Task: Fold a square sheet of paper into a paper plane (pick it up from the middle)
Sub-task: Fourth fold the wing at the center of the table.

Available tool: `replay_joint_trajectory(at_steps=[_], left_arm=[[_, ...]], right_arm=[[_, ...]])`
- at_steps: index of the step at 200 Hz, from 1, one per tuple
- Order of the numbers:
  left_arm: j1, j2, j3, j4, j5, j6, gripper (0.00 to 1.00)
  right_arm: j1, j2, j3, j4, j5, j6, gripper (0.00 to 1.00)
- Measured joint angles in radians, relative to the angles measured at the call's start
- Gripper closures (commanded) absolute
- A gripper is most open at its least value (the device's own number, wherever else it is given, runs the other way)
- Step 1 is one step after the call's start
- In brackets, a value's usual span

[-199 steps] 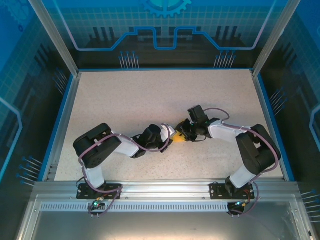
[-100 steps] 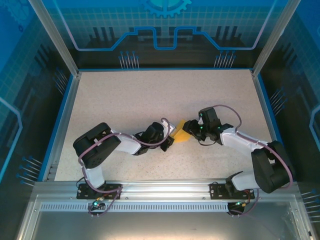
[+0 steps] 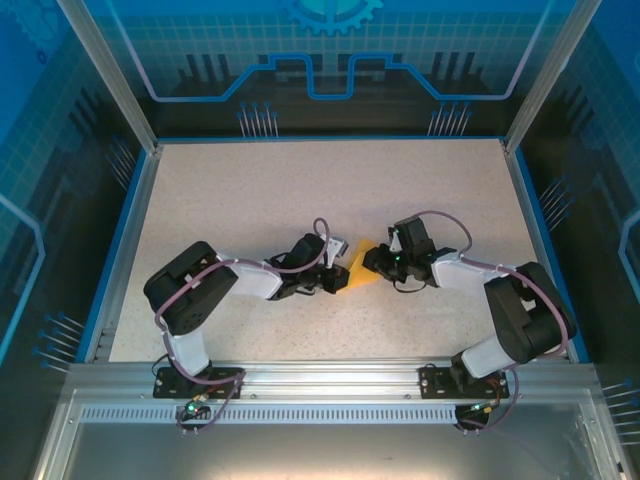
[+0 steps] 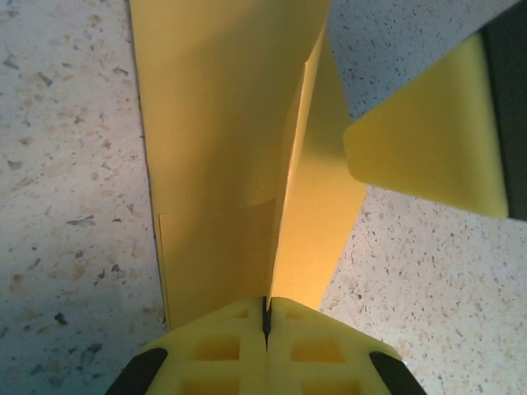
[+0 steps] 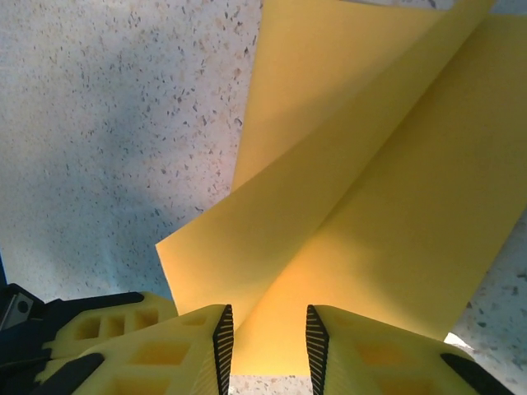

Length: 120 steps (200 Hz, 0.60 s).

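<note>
Two robot arms are bolted at the near edge of a speckled table (image 3: 300, 190). They bend inward so that their grippers meet nose to nose near the table's middle. The left gripper (image 4: 265, 317) has its yellow fingers pressed together, pinching one edge of a folded orange-yellow sheet of paper (image 3: 358, 270). The sheet sits between the two grippers, its layers fanning apart in a wedge. The right gripper (image 5: 268, 337) faces it from the other side with fingers apart, and the paper's fold sits in the gap. I cannot tell whether the paper touches the pads. Beyond them the table runs on to a blue rim.
</note>
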State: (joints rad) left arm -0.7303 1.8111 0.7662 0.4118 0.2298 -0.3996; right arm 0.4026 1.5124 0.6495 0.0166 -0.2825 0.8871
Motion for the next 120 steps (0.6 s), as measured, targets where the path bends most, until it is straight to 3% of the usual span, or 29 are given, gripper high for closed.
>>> replay_joint_trajectory(at_steps=[120], left_arm=[[0.061,0.045,0.045,-0.006,0.161,-0.196,0.93]], right_arm=[[-0.024,0.104,0.000,0.075,-0.088,-0.043,0.62]])
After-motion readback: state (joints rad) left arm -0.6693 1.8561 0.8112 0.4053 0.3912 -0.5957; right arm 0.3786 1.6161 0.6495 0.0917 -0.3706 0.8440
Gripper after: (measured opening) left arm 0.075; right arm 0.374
